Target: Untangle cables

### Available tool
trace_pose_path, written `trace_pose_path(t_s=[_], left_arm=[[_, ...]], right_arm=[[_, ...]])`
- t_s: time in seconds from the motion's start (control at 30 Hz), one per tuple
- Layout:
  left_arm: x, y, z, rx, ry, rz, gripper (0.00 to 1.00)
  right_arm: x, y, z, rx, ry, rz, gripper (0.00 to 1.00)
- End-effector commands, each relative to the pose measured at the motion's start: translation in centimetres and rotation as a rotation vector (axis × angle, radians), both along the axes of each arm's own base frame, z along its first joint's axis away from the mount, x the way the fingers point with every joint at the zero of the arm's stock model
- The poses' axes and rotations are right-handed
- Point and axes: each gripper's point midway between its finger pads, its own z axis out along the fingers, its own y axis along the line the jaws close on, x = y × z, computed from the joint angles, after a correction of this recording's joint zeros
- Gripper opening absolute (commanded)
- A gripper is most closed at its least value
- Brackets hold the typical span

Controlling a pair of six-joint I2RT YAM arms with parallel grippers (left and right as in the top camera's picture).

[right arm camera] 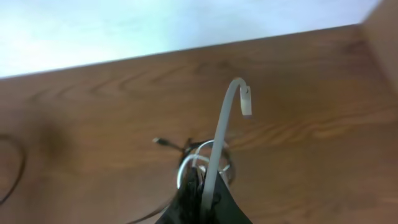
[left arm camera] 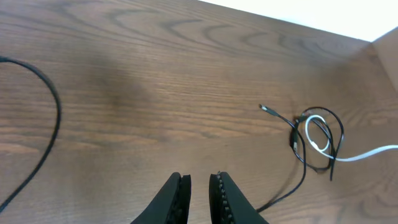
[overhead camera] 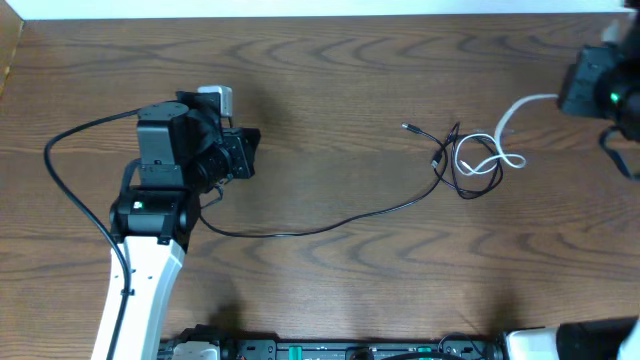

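your left gripper (left arm camera: 199, 180) has its fingers nearly together, with only a thin slit of table (overhead camera: 330, 90) showing between them. the black cord (overhead camera: 300, 232) runs up to the outer side of one finger and passes out of sight beneath it, so you cannot tell whether it is pinched or only lying alongside.

ahead of that gripper and off to its right, well apart from the fingertips, lie the cables (left arm camera: 314, 140), a small knot of black and white loops flat on the wood. a short black tail with a small plug (left arm camera: 267, 110) sticks out of the knot on the side nearer the left gripper's centre line.

your right gripper (right arm camera: 202, 190) is clamped on the white cord (right arm camera: 214, 149). the cord rises from between the fingers, arches over, and ends in a white plug (right arm camera: 246, 102) hanging above and ahead of the fingertips. the knot sits on the table just beyond those fingertips, partly hidden by them. from overhead, the white cord stretches from the knot straight to this gripper.

a thicker arm cable (overhead camera: 47, 155) loops through the air behind and to the left of your left gripper.
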Motion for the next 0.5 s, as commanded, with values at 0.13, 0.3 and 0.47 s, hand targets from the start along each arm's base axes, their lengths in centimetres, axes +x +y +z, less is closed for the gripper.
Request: trace_pose_path(t_s=[0.13,0.3,0.47], left_arm=[[-0.3,-1.1,-0.1,0.019,-0.010,-0.054,0.17],[0.0,-0.4,-0.3,0.052,-0.014,-0.019,0.17],[0.0,-0.4,-0.3,0.052,-0.015,-0.019,0.17]], right_arm=[[3.0,7.2,-4.2,0.085,0.142,0.341,0.01],[5.0,11.0,-8.6,0.097,0.275,0.436,0.01],[6.4,14.5,-12.8,0.065,0.381,0.522,0.08]])
